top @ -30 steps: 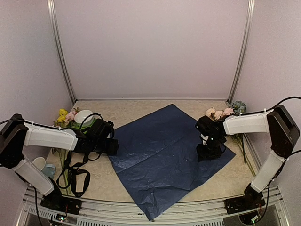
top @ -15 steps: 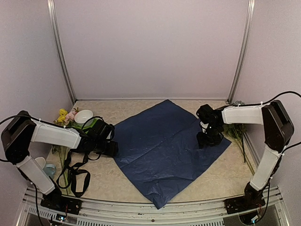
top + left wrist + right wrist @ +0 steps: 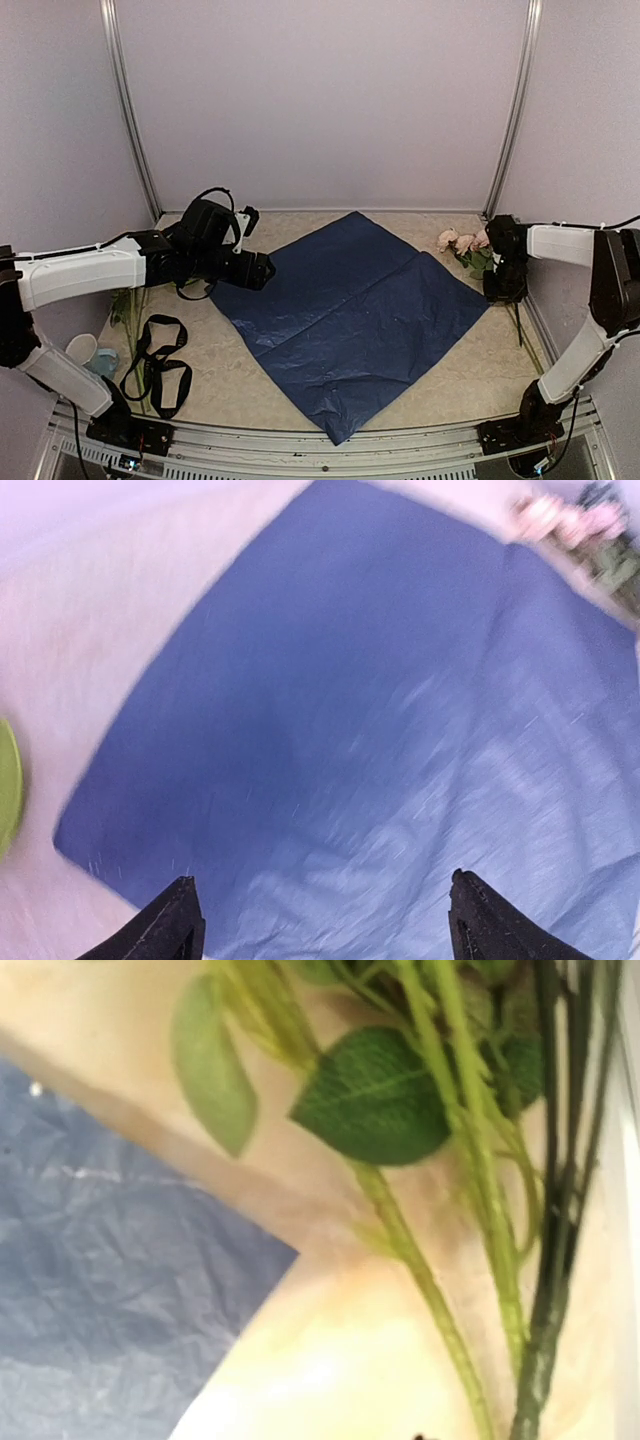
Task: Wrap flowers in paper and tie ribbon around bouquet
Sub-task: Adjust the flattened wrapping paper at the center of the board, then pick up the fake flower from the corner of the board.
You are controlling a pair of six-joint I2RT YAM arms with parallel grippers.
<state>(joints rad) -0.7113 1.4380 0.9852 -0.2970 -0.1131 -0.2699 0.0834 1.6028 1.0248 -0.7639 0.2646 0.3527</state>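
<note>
The paper lies spread flat on the table, navy side up, and fills the left wrist view. My left gripper hovers over its left corner, fingers wide apart with nothing between them. Pink roses of the flowers lie at the right wall, and their green stems and leaves fill the right wrist view. My right gripper points down at those stems, just off the paper's right corner; its jaws are hidden. The black ribbon lies looped at the front left.
A green saucer's edge shows left of the paper. More thin green stems lie along the left wall under my left arm. A pale cup sits at the front left. Metal frame posts stand at both back corners.
My left arm lifted and swung back and right off the paper's left corner, jaws opening wider. My right gripper moved right, off the paper to the flower stems. The paper settled flatter.
</note>
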